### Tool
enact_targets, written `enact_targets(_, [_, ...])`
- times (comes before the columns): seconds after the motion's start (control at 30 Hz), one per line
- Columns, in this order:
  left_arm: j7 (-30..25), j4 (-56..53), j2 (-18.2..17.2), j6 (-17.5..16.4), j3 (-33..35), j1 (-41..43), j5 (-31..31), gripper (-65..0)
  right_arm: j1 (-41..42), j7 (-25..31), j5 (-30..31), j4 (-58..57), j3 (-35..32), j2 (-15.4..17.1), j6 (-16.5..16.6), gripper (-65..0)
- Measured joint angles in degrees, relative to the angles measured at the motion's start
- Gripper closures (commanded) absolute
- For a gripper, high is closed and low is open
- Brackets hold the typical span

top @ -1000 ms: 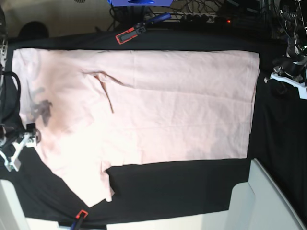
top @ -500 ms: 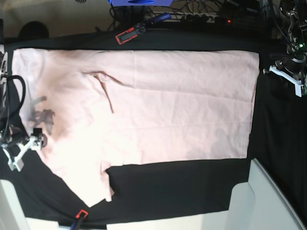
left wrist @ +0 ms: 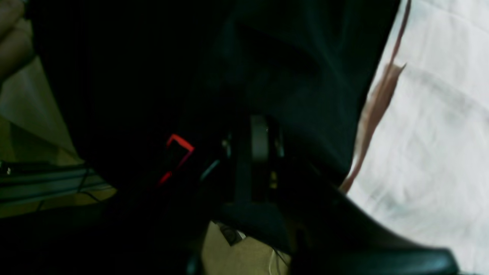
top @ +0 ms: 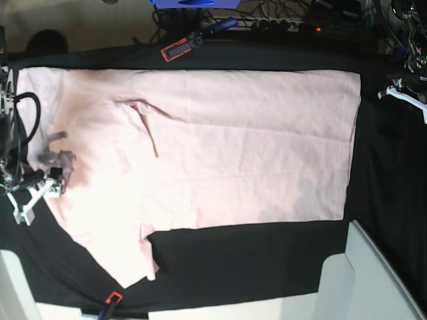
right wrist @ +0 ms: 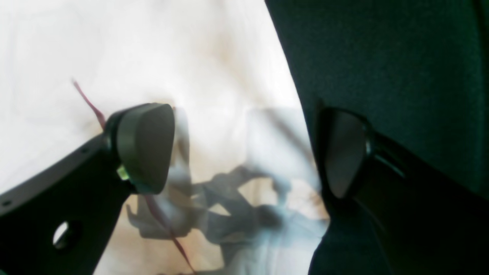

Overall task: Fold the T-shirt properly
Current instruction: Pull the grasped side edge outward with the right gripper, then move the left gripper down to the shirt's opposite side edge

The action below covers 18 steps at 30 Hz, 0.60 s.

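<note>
The pale pink T-shirt point(top: 220, 153) lies spread flat on the black table cloth point(top: 253, 260), with a sleeve pointing toward the near edge at lower left. My right gripper point(top: 39, 199) is down at the shirt's left edge. In the right wrist view it point(right wrist: 244, 152) stands open, one finger point(right wrist: 143, 147) at pink fabric point(right wrist: 191, 57), the other at black cloth, nothing held. My left gripper point(top: 408, 93) sits off the shirt's far right corner; its jaws are not clear. The left wrist view is dark and blurred, with shirt fabric point(left wrist: 431, 133) on its right.
A red-and-black clamp point(top: 180, 48) grips the cloth at the far edge and an orange one point(top: 112, 298) at the near edge. A white box point(top: 373, 280) stands at lower right. Cables and a blue object point(top: 193, 3) lie behind the table.
My right gripper has shifted slightly up along the shirt's left edge. My left gripper has drawn back toward the far right corner. The shirt has not moved.
</note>
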Motion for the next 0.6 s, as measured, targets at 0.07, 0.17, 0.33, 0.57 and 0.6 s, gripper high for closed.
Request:
enact_targets(0.07, [0.0,-0.1,0.0,0.0,-0.1,0.1,0.0,-7.1,0.0,0.3,0.0,0.0,-0.1,0.0,-2.3,-57.2])
enact_targets(0.17, [-0.1,-0.1,0.8,0.0,0.0,0.0,0.0,-7.1,0.0,0.3,0.0,0.0,-3.3,0.4,-2.3,-56.4])
enact_targets(0.33, [0.0,-0.3,2.0,0.0,-0.2,0.1,0.0,-7.1,0.0,1.9,0.0,0.0,-3.8,0.1,-2.4,-53.0])
enact_targets(0.57, [0.0,-0.3,1.9,0.0,-0.2,0.1,0.0,-7.2,-0.2,1.9,0.0,0.0,-3.8,0.2,-2.4,-24.5])
enact_targets(0.6, [0.0,-0.3,1.9,0.0,-0.2,0.1,0.0,-7.2,-0.2,1.9,0.0,0.0,-3.8,0.2,-2.4,-24.5])
